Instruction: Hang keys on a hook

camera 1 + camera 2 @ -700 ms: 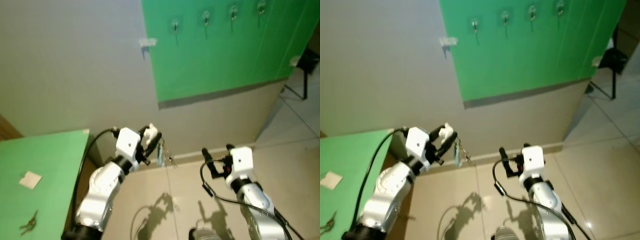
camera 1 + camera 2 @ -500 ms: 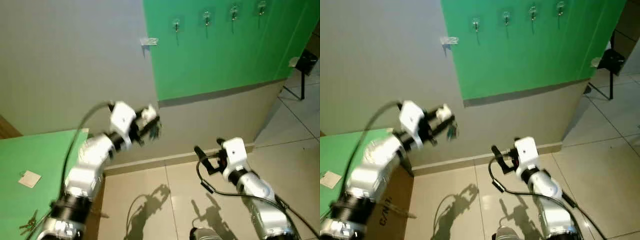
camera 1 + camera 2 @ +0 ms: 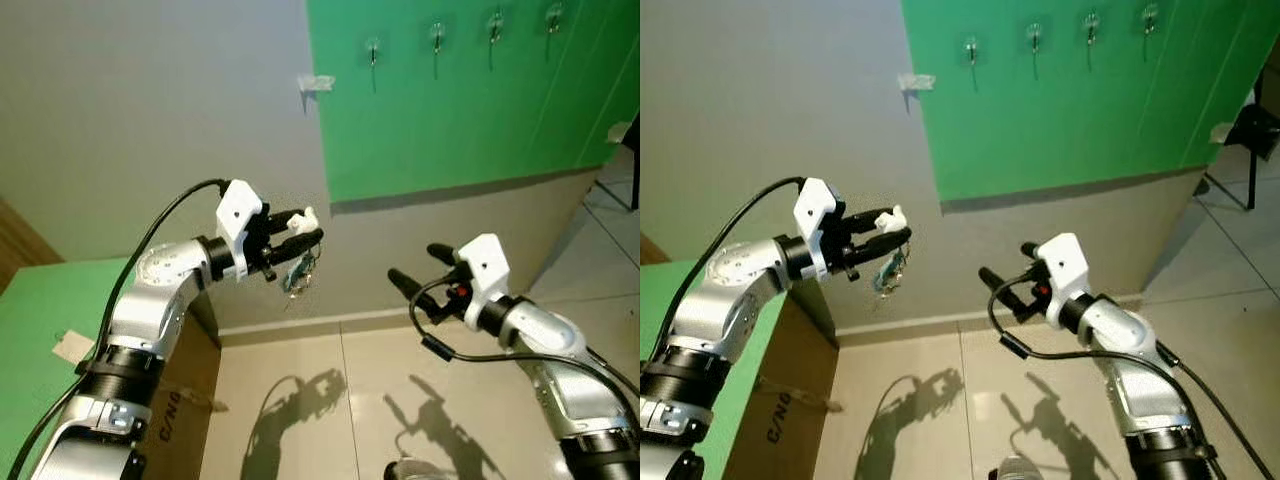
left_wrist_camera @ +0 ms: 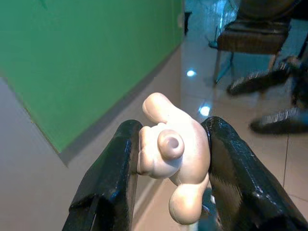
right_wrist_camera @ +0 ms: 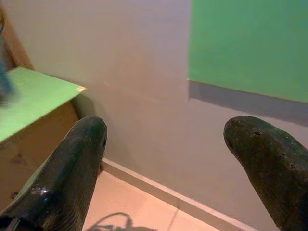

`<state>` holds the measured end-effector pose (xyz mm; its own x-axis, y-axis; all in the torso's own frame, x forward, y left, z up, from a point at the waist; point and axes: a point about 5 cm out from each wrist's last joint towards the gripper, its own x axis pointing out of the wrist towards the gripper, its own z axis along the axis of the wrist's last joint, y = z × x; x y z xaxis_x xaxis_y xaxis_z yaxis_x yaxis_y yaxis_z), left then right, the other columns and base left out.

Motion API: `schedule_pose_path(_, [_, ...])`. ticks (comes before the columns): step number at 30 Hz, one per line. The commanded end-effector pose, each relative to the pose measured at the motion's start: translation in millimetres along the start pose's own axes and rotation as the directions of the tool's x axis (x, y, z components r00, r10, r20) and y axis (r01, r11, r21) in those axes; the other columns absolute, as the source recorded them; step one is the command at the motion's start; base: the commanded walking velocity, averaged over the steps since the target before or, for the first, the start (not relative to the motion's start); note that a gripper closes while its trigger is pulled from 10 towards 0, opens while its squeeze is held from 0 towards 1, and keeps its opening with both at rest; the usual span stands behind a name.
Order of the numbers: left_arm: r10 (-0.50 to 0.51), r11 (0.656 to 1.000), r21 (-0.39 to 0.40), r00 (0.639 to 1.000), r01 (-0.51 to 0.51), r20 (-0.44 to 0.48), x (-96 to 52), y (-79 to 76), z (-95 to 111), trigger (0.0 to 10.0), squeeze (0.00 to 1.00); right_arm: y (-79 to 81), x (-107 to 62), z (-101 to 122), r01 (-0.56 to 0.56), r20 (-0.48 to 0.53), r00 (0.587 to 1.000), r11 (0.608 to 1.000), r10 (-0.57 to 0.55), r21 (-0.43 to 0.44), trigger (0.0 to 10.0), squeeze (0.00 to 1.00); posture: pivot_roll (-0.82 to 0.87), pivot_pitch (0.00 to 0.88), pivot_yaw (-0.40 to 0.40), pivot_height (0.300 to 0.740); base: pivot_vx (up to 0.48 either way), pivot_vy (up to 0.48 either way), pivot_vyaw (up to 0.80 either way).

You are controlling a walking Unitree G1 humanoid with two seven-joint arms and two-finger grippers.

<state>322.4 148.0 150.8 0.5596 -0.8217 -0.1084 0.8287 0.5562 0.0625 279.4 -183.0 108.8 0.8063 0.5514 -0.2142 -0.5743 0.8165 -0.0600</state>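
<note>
Left gripper [image 3: 305, 225]: raised before the grey wall, my two fingers clamped on the white charm [image 4: 173, 156] of the keys.
Keys [image 3: 298, 274]: dangling loose just under that grip, in the air, well below the hooks.
Hooks [image 3: 373, 50]: a row high on the green panel [image 3: 470, 110], all bare as far as I can tell.
Right gripper [image 3: 415, 270]: held out at mid height, fingers spread wide, carrying nothing.
Handling: I judge the bunch light, with stiff metal that swings and twists freely; the charm looks smooth and rounded, so it could slip.
Hold: best kept on the charm, leaving the ring free to catch a hook.
Table [image 3: 40, 320]: green top to my left.
</note>
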Motion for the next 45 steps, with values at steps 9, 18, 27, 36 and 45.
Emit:
schedule_pose_path(9, [-0.023,0.999,0.023,0.999,0.024,-0.038,-2.0,8.3,8,0.0,0.00,9.8,-2.7,33,-0.189,0.025,0.982,0.980,0.187,0.065,10.0,0.00,-0.28,0.000,0.141,0.740,0.000,0.000,0.00])
schedule_pose_path(18, [-0.001,0.999,0.044,1.000,0.002,-0.018,8.1,6.2,16,0.0,0.00,28.4,9.0,54,-0.248,0.097,0.967,0.962,0.237,0.118,10.0,0.00,-0.28,0.000,0.141,0.740,0.000,0.000,0.00])
schedule_pose_path(27, [0.018,0.998,0.056,1.000,-0.017,-0.012,17.0,3.3,19,0.0,0.00,44.4,13.1,62,-0.300,0.109,0.952,0.944,0.286,0.141,10.0,0.00,-0.28,0.000,0.141,0.740,0.000,0.000,0.00])
schedule_pose_path(36, [0.042,0.996,0.075,0.999,-0.041,-0.007,23.5,3.6,24,0.0,0.00,56.7,24.0,66,-0.319,0.108,0.946,0.939,0.306,0.133,10.0,0.00,-0.27,0.000,0.143,0.740,0.000,0.000,0.00])
schedule_pose_path(45, [0.078,0.993,0.090,0.997,-0.079,0.010,27.2,5.9,28,0.0,0.00,66.6,31.2,66,-0.321,0.110,0.945,0.938,0.308,0.129,10.0,0.00,-0.27,0.000,0.144,0.740,0.000,0.000,0.00])
